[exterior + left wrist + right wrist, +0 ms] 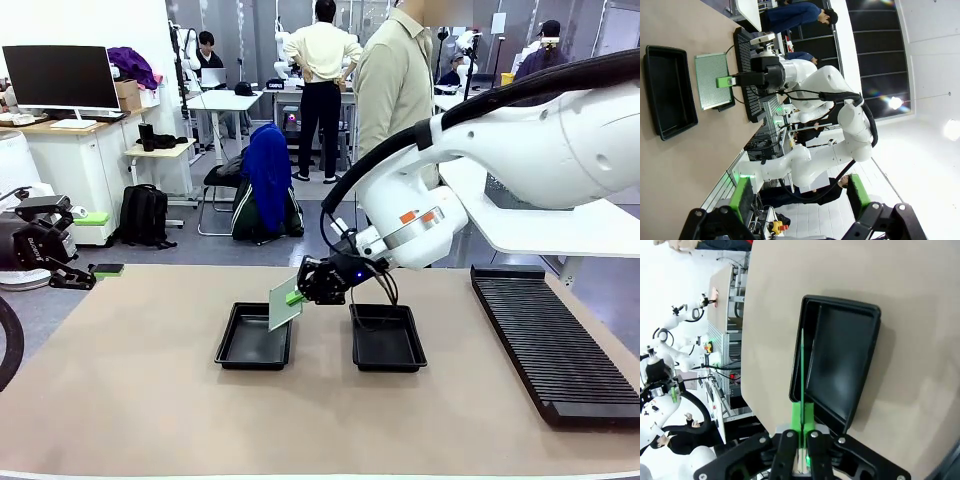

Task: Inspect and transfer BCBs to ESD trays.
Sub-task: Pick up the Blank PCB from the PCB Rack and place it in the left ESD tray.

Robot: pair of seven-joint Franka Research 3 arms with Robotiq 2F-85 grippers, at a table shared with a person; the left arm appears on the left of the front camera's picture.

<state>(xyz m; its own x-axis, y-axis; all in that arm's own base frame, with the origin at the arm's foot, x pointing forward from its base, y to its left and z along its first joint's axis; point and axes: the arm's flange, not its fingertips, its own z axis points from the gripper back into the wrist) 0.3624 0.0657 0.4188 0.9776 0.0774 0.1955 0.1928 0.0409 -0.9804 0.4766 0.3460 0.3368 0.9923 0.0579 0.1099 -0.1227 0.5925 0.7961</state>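
My right gripper (pixel 296 296) is shut on the edge of a pale grey-green BCB (pixel 284 304). It holds the board tilted above the right rim of the left ESD tray (pixel 250 345). The right ESD tray (pixel 388 340) stands beside it, with nothing lying in it. In the right wrist view the BCB (pixel 802 370) shows edge-on between the green pads (pixel 796 416), over the tray (pixel 840 360). In the left wrist view the board (pixel 710 80) hangs past the tray (pixel 667 90). My left gripper (pixel 92 272) rests open at the table's far left, its fingers (pixel 742 197) wide apart.
A long black ribbed rack (pixel 555 340) lies along the table's right side. A person (pixel 395 80) stands beyond the far edge behind my right arm. The brown table top (pixel 140 400) has free room in front of the trays and to their left.
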